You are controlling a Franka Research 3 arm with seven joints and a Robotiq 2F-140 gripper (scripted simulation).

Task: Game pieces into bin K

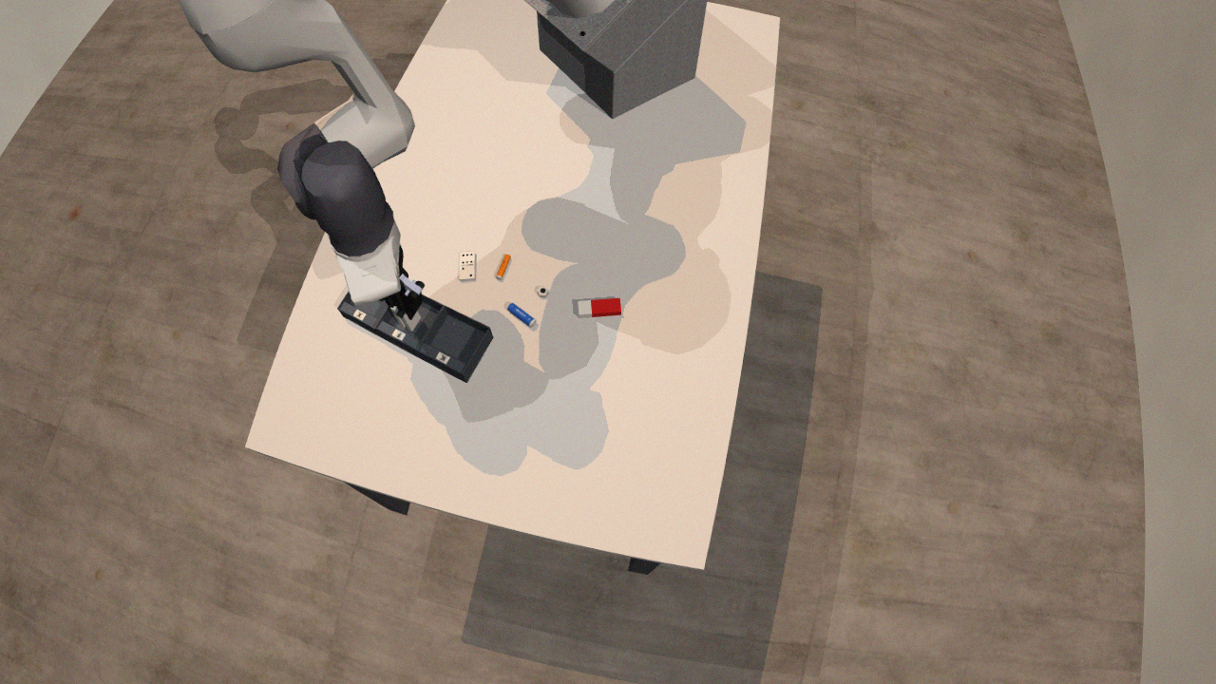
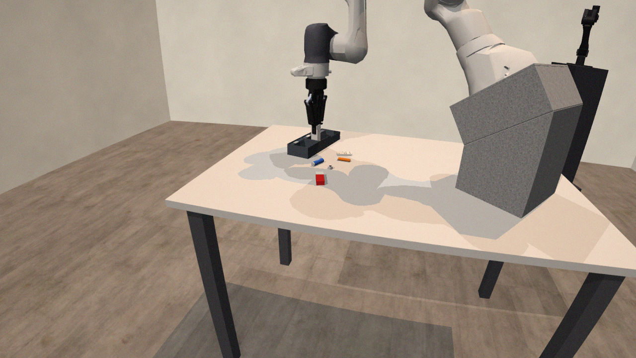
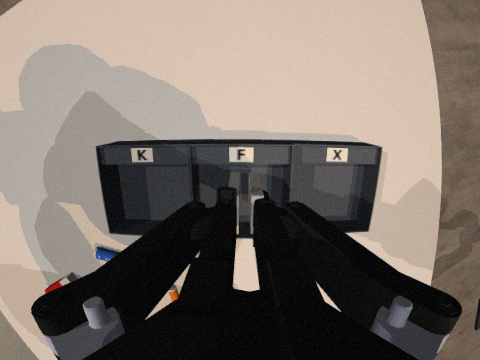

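A white domino with black dots [image 1: 466,266] [image 2: 344,153] lies flat on the table behind the row of bins. Bin K [image 1: 465,372] [image 2: 297,149] [image 3: 103,187] is the end compartment of a dark three-part tray, nearest the blue cylinder; nothing shows in it. My gripper [image 1: 411,321] [image 2: 315,133] [image 3: 243,186] points down at the middle bin F [image 3: 210,157], tips at or just inside its top. It is shut, with a narrow gap and nothing seen between the fingers. A small pale piece with a dark centre [image 1: 542,291] [image 2: 330,167] lies on the table; I cannot tell whether it is a nut or a die.
Bin X [image 3: 375,190] is the tray's other end. A blue cylinder [image 1: 520,314] [image 2: 317,161] [image 3: 106,254], an orange cylinder [image 1: 503,266] [image 2: 343,159] [image 3: 173,293] and a red and white block [image 1: 605,307] [image 2: 320,179] lie beside the tray. A grey pedestal [image 1: 655,64] [image 2: 498,155] stands farther off.
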